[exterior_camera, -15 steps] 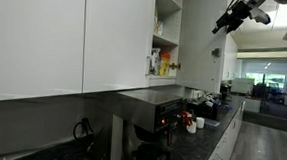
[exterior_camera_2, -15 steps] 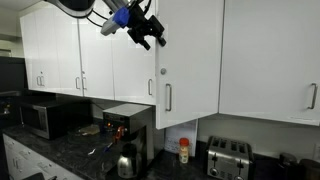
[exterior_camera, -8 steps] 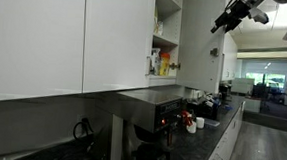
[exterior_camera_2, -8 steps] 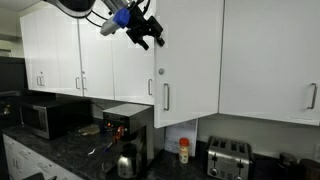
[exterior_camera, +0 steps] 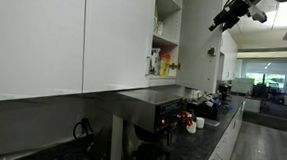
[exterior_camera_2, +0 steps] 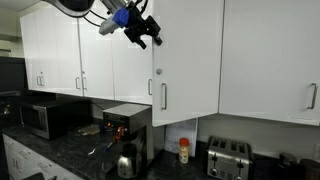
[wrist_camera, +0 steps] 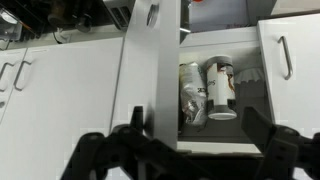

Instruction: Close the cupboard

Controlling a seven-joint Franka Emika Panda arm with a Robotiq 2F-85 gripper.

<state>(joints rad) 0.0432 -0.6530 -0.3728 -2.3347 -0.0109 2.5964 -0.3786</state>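
Observation:
The cupboard stands open, and its white shelves hold yellow and white containers. Its flat white door swings out, with a slim metal bar handle. In the wrist view the door is edge-on, with the handle at the top and the containers inside to its right. My gripper is open and empty, its dark fingers spread either side of the door's edge. It hovers high beside the door's outer edge in both exterior views. I cannot tell whether it touches the door.
Closed white cabinets line the wall on both sides. Below, a dark counter carries a coffee machine, a microwave, a toaster and a small bottle. An open office area lies beyond.
My gripper has shifted slightly toward the door's edge. The door has barely moved.

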